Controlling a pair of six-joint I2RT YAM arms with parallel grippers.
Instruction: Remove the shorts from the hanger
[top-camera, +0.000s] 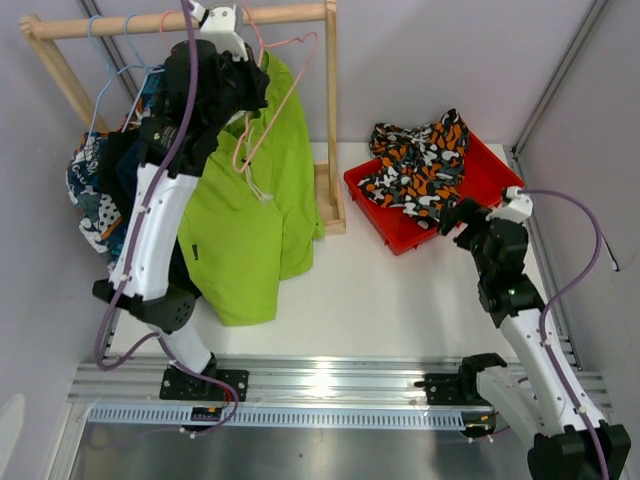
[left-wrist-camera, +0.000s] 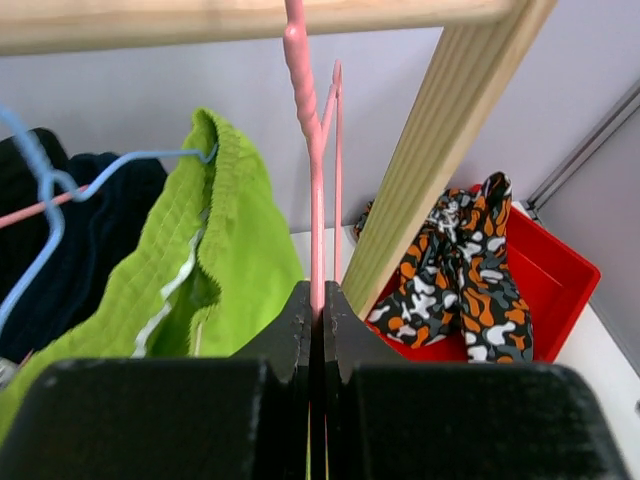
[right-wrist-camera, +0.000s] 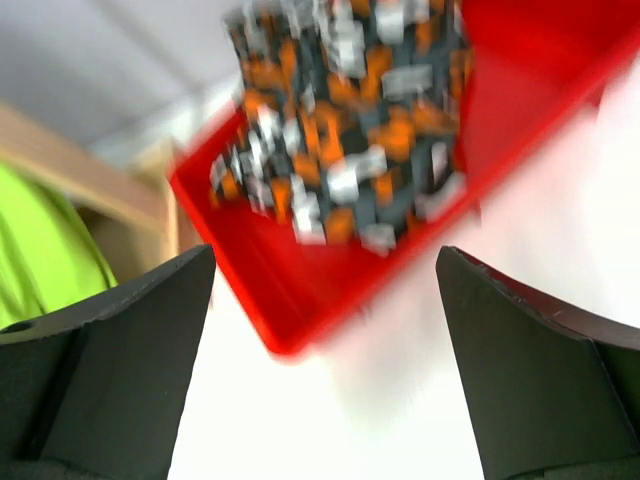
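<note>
Left arm (top-camera: 150, 235) and right arm (top-camera: 535, 345), same build: smooth white link shells alternate with bulky matte-black joint housings, and each arm stands on a flat black base plate (top-camera: 205, 384). A thin lilac cable (top-camera: 186, 90) runs outside the shells along the left arm down to its base, while a second lilac cable (top-camera: 590, 215) leaves the white cap at the right arm's wrist end. Left gripper (left-wrist-camera: 322, 298) and right gripper (right-wrist-camera: 325, 265): fingers (right-wrist-camera: 530, 350) are thick, plain matte-black plastic, wedge-shaped, with flat inner faces and slightly rounded edges.
</note>
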